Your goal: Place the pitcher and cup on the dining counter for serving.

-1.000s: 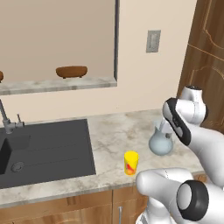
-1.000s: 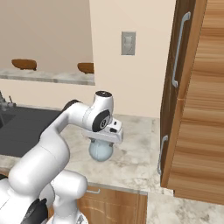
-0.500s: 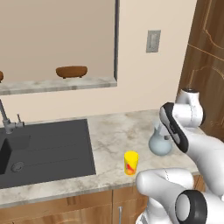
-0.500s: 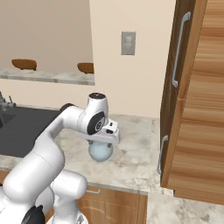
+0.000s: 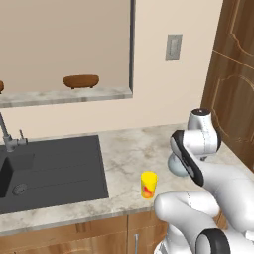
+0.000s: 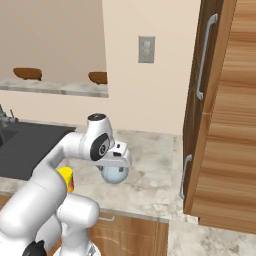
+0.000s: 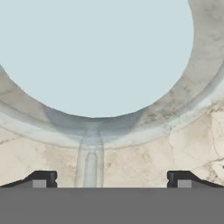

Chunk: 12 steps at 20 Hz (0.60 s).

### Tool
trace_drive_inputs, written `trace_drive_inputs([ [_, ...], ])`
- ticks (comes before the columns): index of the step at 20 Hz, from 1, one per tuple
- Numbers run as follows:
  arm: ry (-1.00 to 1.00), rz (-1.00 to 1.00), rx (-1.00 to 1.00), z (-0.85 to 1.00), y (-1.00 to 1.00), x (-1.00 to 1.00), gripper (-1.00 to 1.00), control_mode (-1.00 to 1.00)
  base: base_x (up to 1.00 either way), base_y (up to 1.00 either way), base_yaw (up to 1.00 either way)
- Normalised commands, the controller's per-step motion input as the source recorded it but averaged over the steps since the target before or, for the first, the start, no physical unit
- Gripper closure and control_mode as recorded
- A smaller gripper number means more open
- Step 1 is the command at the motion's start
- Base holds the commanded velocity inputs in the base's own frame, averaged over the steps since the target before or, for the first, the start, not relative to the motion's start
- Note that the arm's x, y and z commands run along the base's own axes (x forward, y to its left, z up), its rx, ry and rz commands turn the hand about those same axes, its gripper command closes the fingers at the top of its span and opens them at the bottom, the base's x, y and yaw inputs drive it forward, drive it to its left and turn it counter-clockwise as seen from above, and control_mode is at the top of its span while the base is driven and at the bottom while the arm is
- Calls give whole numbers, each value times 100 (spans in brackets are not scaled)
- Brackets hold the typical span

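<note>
While your gripper (image 7: 112,178) hangs right above the pitcher (image 7: 96,57), its fingers (image 7: 43,178) stand wide apart and grip nothing. Through the hand view you look straight down into the pitcher's pale blue mouth, with the rim curving round it and the handle running down between the two tips.

From the left base view you see the pitcher (image 5: 177,165) on the marbled worktop (image 5: 129,149), mostly hidden behind the arm's wrist. From the right base view its round belly (image 6: 114,174) shows just under the hand, standing upright on the stone.

You'll find the cup (image 5: 148,184) on the same worktop, near the front edge, a little to the left of the pitcher and apart from it. It stands upright, its red mark facing you. In the right base view the cup (image 6: 66,178) peeks out from behind the arm.

Left of the cup lies the black sink (image 5: 49,168), with a tap (image 5: 9,136) at its back.

Beyond the wall opening you see the dining counter (image 5: 64,95), with a brown chair back behind it. A wall switch (image 5: 173,47) sits to the right of that opening.
</note>
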Motion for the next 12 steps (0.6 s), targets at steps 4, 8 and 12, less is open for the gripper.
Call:
trace_drive_inputs([
  [4, 0, 0, 0, -39, 0, 16, -100, -100, 0, 0, 0],
  [8, 0, 0, 2, -33, 0, 6, 100, -100, 0, 0, 0],
  [12, 0, 0, 0, -13, 0, 2, 100, -100, 0, 0, 0],
])
